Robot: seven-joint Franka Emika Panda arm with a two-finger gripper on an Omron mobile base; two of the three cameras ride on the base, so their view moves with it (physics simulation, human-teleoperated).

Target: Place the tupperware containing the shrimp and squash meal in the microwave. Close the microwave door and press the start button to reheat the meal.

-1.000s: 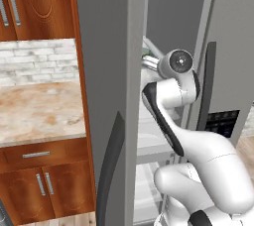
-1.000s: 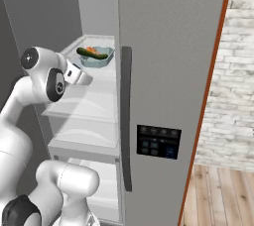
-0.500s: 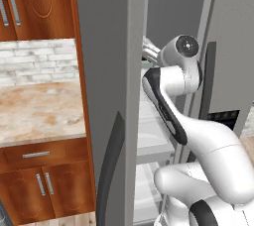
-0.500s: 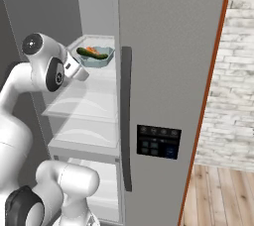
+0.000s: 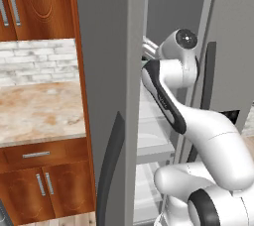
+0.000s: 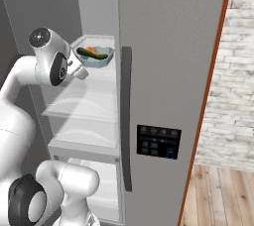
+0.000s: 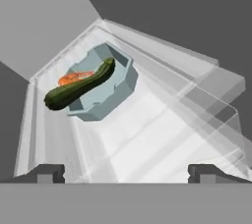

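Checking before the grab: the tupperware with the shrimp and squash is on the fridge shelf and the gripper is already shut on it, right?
Not quite. The tupperware sits on the fridge shelf, but the gripper is open and short of it, as the hand view shows.

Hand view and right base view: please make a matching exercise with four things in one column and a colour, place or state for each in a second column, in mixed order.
Things:
1. squash
2. shrimp
3. tupperware
4. gripper

Descriptions:
A. orange, partly under the green piece
B. open, holding nothing
C. on a clear fridge shelf
D. dark green, lying across the tray

Pairs: 1-D, 2-A, 3-C, 4-B
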